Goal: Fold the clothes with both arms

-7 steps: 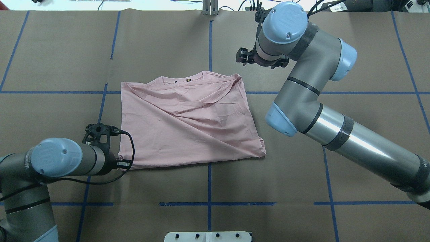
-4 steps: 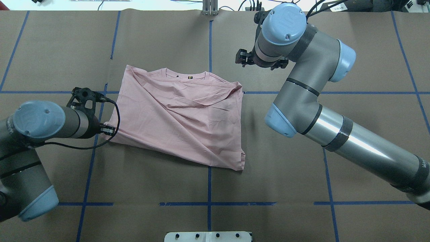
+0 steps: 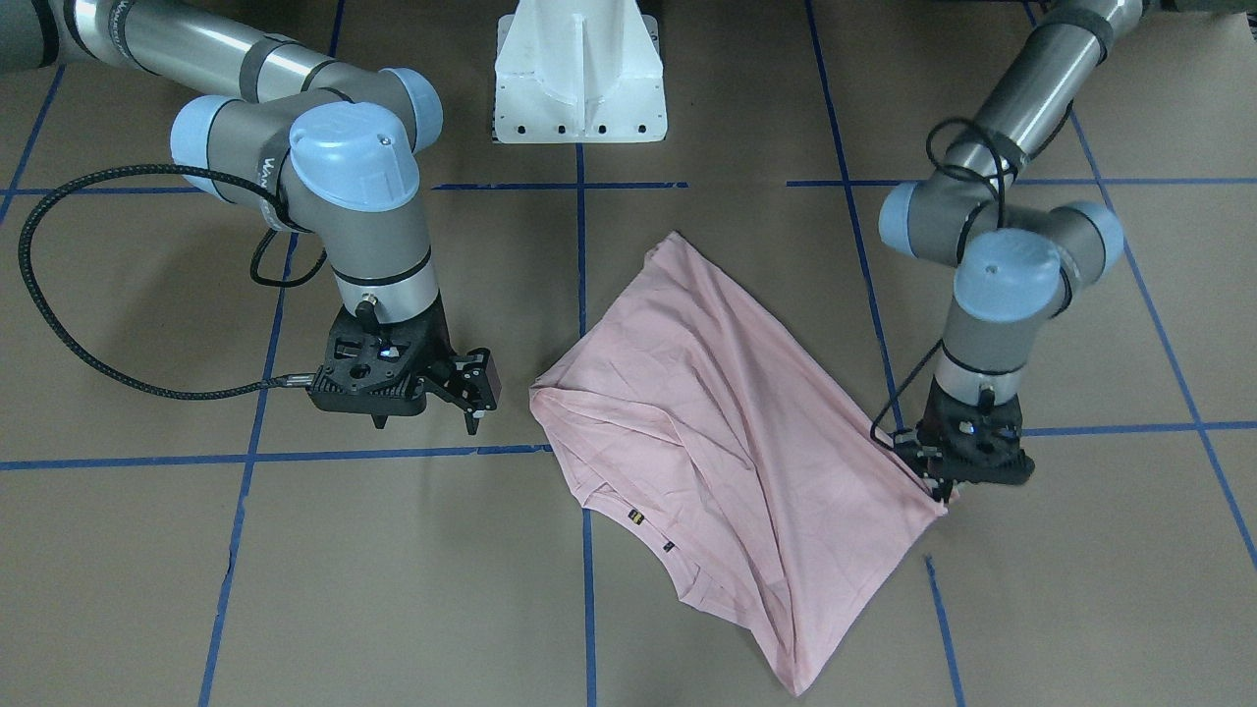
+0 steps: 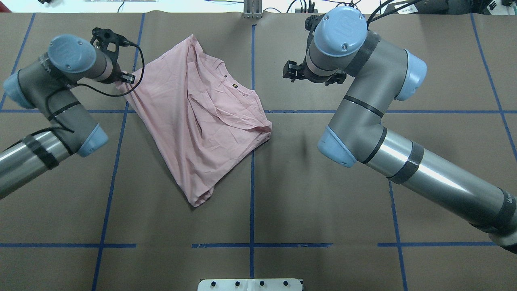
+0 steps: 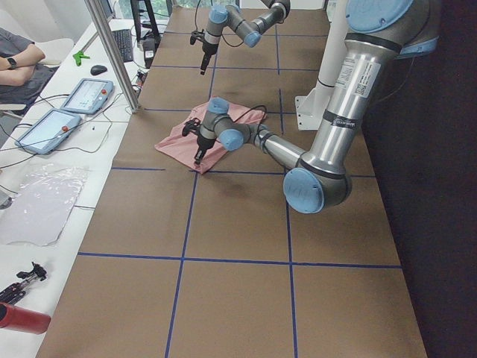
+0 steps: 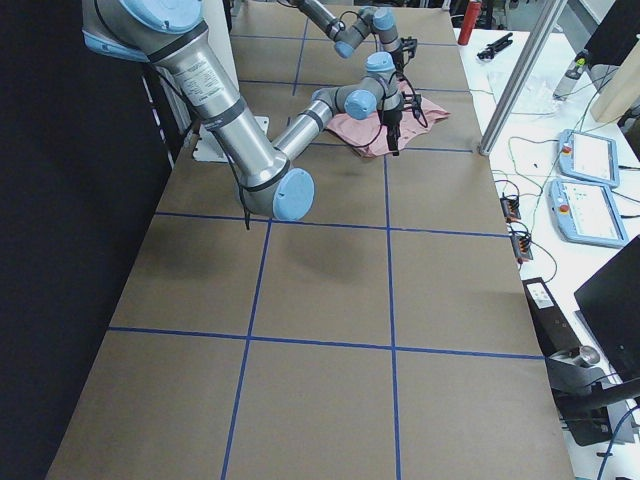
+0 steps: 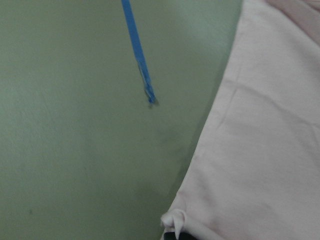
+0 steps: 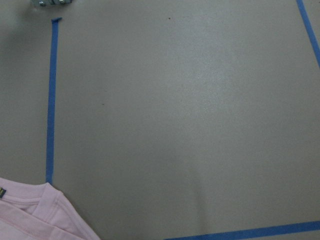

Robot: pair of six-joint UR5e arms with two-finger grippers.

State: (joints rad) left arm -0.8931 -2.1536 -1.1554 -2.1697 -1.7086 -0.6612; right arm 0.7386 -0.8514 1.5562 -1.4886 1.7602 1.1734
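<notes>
The pale pink T-shirt (image 4: 198, 121) lies crumpled and slanted on the brown table, plain side up, with its collar and small tags toward the far side. My left gripper (image 4: 121, 79) is shut on one corner of it at the far left, where the cloth is pulled taut (image 3: 938, 491). The left wrist view shows that bunched corner (image 7: 172, 220) at its bottom edge. My right gripper (image 3: 426, 422) hangs open and empty above bare table, to the right of the shirt (image 3: 727, 432) and apart from it. The right wrist view catches only the collar edge (image 8: 35, 210).
Blue tape lines (image 4: 252, 161) grid the brown table. The white pedestal base (image 3: 579, 74) stands at the robot's edge. A metal bracket (image 4: 252, 10) sits at the far edge. Beyond it a side bench holds tablets (image 5: 86, 93), with a seated person (image 5: 15, 63) there.
My left gripper has dragged its shirt corner from the near left to the far left, swinging the whole shirt round and leftward. The right arm has barely moved.
</notes>
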